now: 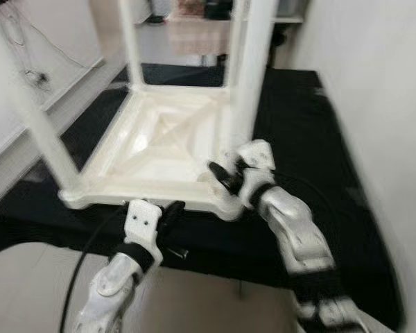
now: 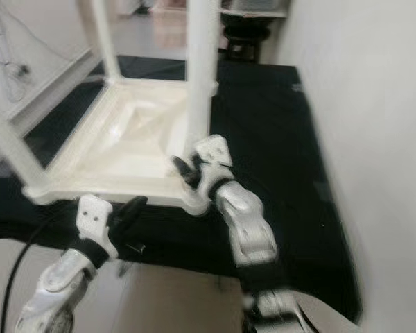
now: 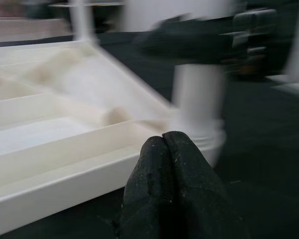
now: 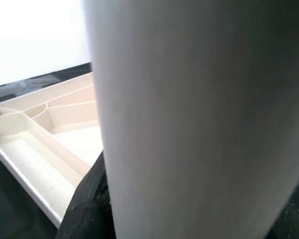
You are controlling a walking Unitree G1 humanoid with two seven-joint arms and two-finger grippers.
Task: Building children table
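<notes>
A white children's table [image 1: 140, 199] lies upside down on a black mat [image 1: 301, 132], its legs pointing up. My right gripper [image 1: 220, 176] is at the base of the near right leg [image 1: 247, 83] and is shut on it; that leg [image 4: 199, 119] stands hard against the right wrist camera, with one black finger [image 4: 87, 209] beside it. My left gripper [image 1: 172, 211] sits just in front of the table's near rim, low over the mat. Its fingertips [image 3: 162, 149] are pressed together with nothing between them. The pictures are blurred.
The near left leg [image 1: 35, 118] and a far leg [image 1: 130, 41] also stand up from the table. A white wall [image 1: 388, 104] runs close along the mat's right side. Pale floor [image 1: 28, 277] lies in front of the mat, and a black cable [image 1: 83, 257] hangs by my left arm.
</notes>
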